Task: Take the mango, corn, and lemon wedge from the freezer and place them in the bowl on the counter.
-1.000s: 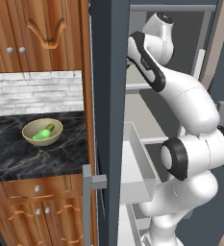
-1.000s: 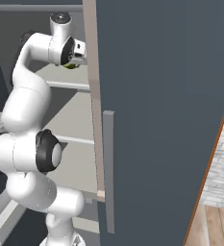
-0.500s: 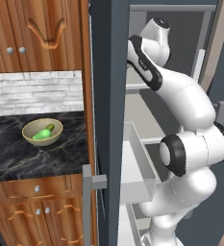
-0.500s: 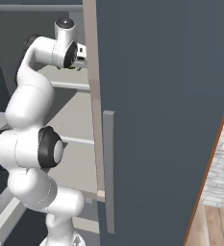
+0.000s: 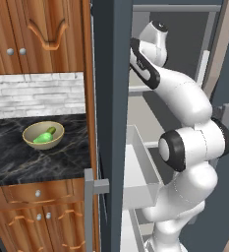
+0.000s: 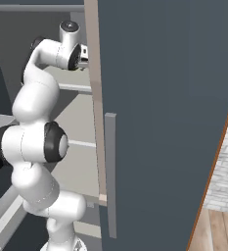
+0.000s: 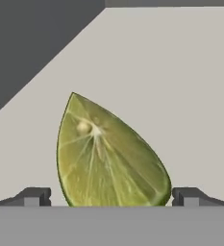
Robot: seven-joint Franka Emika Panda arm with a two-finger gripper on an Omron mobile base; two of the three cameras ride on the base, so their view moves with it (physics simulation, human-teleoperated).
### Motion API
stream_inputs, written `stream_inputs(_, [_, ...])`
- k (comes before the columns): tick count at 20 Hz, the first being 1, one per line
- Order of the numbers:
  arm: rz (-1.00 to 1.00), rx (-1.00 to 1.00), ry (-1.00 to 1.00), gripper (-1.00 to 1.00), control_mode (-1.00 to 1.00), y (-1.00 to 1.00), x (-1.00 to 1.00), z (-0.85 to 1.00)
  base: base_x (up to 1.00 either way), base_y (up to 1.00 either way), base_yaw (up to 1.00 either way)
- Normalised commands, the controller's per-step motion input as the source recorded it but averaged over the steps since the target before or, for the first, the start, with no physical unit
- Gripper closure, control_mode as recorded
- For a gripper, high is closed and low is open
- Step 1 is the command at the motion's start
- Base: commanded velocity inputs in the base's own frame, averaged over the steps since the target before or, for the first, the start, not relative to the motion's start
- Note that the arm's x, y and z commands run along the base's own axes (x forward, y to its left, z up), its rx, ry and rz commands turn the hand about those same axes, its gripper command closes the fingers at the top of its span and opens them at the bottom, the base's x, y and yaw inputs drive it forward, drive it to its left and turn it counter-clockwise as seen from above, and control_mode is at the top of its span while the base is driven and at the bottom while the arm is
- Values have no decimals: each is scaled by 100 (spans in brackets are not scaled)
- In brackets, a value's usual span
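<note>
1. at far left in the left base view, the bowl (image 5: pixel 43 136) sits on the black marble counter (image 5: pixel 17 165), with a bright green item (image 5: pixel 44 138) lying inside it; wooden cupboards (image 5: pixel 37 37) hang above and drawers (image 5: pixel 37 194) sit below.
2. to the right of the counter stands the freezer (image 5: pixel 111 74), its door edge and grey handle (image 5: pixel 89 206) toward the camera; a clear drawer (image 5: pixel 138 170) is pulled out beneath the pale shelves.
3. the white arm (image 5: pixel 185 113) rises through the open freezer and reaches up toward an upper shelf (image 6: pixel 76 88).
4. in the right base view the open freezer door (image 6: pixel 164 112) hides the hand's front end.
5. in the hand view, the lemon wedge (image 7: pixel 106 156) stands on the pale shelf, cut face toward the camera, pointed end up.
6. the gripper (image 7: pixel 111 197) has its fingertips (image 7: pixel 34 196) spread wide, one on each side of the wedge; whether they touch it cannot be told.
</note>
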Motion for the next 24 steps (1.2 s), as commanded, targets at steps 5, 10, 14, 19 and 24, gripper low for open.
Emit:
stream_inputs(5, [0, 0, 0, -100, -100, 13, 45, 0, 0, 0, 0])
stream_inputs(10, [0, 0, 0, -100, -100, 9, 24, -3, 0, 0, 0])
stream_inputs(14, [0, 0, 1, -100, -100, 15, 3, -22, 0, 0, 0])
stream_inputs(19, [0, 0, 10, 100, -100, 23, -2, -36, 0, 0, 0])
stream_inputs(24, [0, 0, 7, 100, -100, 19, -4, -28, 0, 0, 0])
